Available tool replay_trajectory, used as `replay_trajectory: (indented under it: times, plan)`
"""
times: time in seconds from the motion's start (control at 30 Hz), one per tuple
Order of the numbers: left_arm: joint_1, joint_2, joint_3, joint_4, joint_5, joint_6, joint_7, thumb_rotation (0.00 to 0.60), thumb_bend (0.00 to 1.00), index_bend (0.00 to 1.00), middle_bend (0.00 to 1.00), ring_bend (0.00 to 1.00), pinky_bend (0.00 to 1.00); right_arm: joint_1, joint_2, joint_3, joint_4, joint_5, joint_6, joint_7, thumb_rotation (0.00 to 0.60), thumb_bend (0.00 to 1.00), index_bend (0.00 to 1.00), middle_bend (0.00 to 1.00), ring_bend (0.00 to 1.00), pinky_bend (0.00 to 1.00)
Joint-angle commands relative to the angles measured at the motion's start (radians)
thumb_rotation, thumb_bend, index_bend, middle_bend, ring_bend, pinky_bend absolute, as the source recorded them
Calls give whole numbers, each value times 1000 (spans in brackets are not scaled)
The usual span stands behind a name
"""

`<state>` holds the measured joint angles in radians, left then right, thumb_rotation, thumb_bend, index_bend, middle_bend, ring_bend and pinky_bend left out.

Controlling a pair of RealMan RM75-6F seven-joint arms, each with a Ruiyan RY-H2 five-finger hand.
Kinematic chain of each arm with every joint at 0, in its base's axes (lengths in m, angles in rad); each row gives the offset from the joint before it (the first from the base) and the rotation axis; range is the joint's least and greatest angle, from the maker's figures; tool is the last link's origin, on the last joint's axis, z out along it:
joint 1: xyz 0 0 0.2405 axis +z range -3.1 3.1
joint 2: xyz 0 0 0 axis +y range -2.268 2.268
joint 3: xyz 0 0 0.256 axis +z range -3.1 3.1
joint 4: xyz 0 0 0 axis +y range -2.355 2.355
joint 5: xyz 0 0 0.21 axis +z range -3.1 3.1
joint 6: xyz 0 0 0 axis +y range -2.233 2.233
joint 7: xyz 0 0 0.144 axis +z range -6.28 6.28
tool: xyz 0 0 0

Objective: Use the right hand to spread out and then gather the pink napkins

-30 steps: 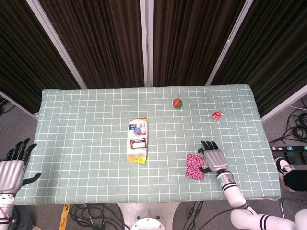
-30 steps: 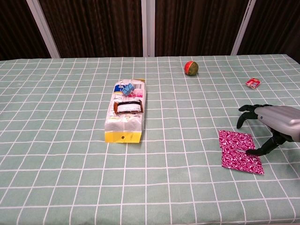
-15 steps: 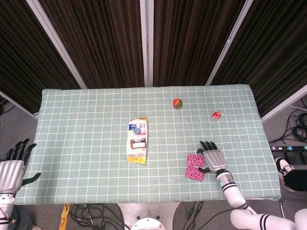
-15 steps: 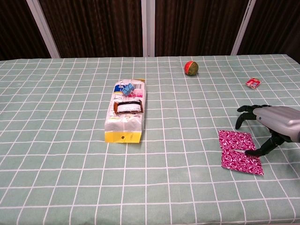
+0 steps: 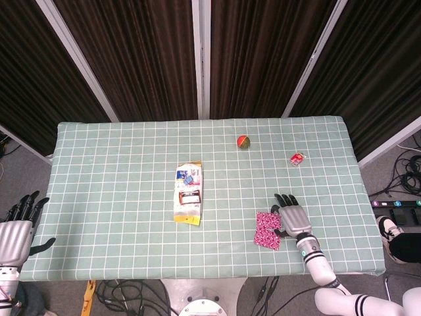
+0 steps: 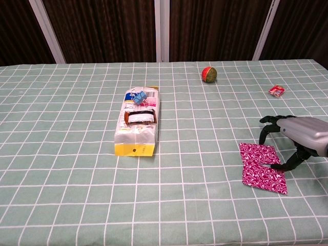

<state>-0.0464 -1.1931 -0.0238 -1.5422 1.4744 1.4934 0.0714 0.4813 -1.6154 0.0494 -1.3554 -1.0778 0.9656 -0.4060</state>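
Pink napkins (image 6: 261,166) lying fanned at lower right, thumb tip of right hand (image 6: 296,137) pressing down, fingers apart, likely for sliding.

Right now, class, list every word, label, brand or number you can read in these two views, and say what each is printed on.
None can be read.
Clear packet: its card labels carry print, too small and blurred.
Small red packet: any print is too small.
Pink napkins: a swirl pattern only, no text.
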Motion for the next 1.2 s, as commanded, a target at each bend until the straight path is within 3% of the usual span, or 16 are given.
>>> replay_trajectory:
  times: [0.03, 0.27, 0.43, 0.73, 1.2]
  plan:
    - [0, 0, -1, 0, 0, 0, 0, 600, 15, 188, 143, 72, 170, -2, -1, 3, 0, 0, 5, 2, 593, 117, 381, 44, 0, 0]
    - [-2, 0, -2, 0, 1, -1, 3, 600, 15, 187, 143, 72, 170, -9, 28, 28, -33, -1, 24, 37, 586, 117, 383, 44, 0, 0]
    - [-5, 1, -4, -4, 5, 0, 7, 600, 14, 188, 143, 72, 170, -28, 92, 43, -129, 9, 38, 82, 589, 118, 382, 45, 0, 0]
    - [-8, 3, -3, -11, 8, -4, 15, 600, 15, 188, 143, 72, 170, -82, 159, -18, -287, 16, 53, 103, 572, 117, 373, 45, 0, 0]
    - [-11, -6, -2, 2, 4, -12, 3, 600, 15, 188, 143, 72, 170, -113, 117, -49, -296, 42, 85, 70, 538, 118, 359, 46, 0, 0]
